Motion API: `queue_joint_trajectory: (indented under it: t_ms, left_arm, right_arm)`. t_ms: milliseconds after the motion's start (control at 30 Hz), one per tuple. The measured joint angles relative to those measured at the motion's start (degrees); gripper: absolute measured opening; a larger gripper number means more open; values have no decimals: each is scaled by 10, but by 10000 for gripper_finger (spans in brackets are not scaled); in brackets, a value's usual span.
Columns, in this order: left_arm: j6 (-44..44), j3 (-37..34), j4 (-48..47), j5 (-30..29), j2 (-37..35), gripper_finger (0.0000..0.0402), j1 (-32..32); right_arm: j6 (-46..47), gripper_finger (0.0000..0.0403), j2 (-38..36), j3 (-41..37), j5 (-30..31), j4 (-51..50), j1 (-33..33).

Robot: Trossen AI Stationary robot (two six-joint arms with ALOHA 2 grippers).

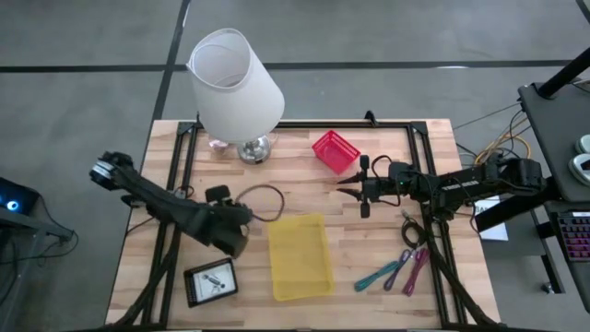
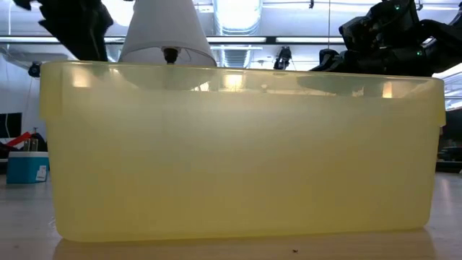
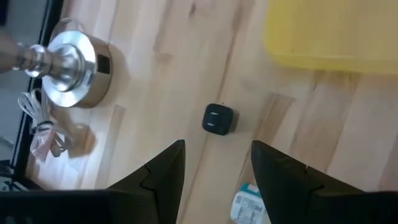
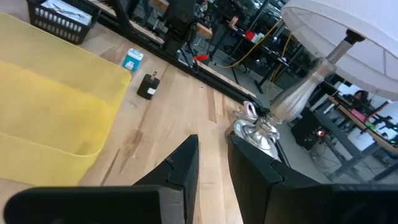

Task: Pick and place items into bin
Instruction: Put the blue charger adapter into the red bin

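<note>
A small black cube (image 3: 219, 119) rests on the wooden table just ahead of my left gripper (image 3: 214, 168), which hangs open above the table and points steeply down. A small white-and-teal item (image 3: 249, 206) lies below its fingers. In the high view the left gripper (image 1: 232, 224) is left of the yellow bin (image 1: 300, 255). My right gripper (image 1: 355, 189) hovers past the bin's far right corner, pointing level toward the table's left. Its fingers (image 4: 186, 163) stand a narrow gap apart with nothing between them. Teal and pink-purple strips (image 1: 396, 272) lie right of the bin.
The big white lamp (image 1: 235, 88) stands at the far edge, its metal base (image 3: 71, 68) near the cube, with a cord loop (image 1: 263, 201) beside it. A red basket (image 1: 335, 150) sits at the back. A dark-rimmed white square (image 1: 210, 281) lies at the front left. The bin wall (image 2: 238, 152) fills the low view.
</note>
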Motion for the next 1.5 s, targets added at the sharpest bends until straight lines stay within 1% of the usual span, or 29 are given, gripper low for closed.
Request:
queue_joint_trajectory:
  t_ms: [133,300,400,567,667,767,833,1000,1100,1300,1500]
  left_arm:
    - [0,-19,-1,-3,-43,167,8]
    - [0,-24,2,-3,-53,175,15]
    - [1,-24,3,6,-42,202,15]
    - [1,-24,4,40,-2,269,15]
    - [18,-24,5,79,35,292,15]
    - [19,-25,3,142,74,296,15]
    - [19,-25,-7,166,93,297,15]
    - [20,-25,-23,171,131,297,15]
    - [34,-25,-22,171,143,297,16]
    - [36,-30,-20,173,148,297,20]
    - [45,-59,1,180,147,297,27]
  right_arm:
    - [-1,75,0,0,5,0,0]
    - [1,75,0,0,5,0,0]
    - [5,75,0,0,5,0,0]
    - [5,75,0,0,5,-1,0]
    - [4,75,0,0,5,0,0]
    - [4,75,0,0,5,0,0]
    - [2,75,0,0,5,0,0]
    - [2,75,0,0,5,0,0]
    - [0,75,0,0,5,0,0]
    - [0,75,0,0,5,0,0]
    - [0,75,0,0,5,0,0]
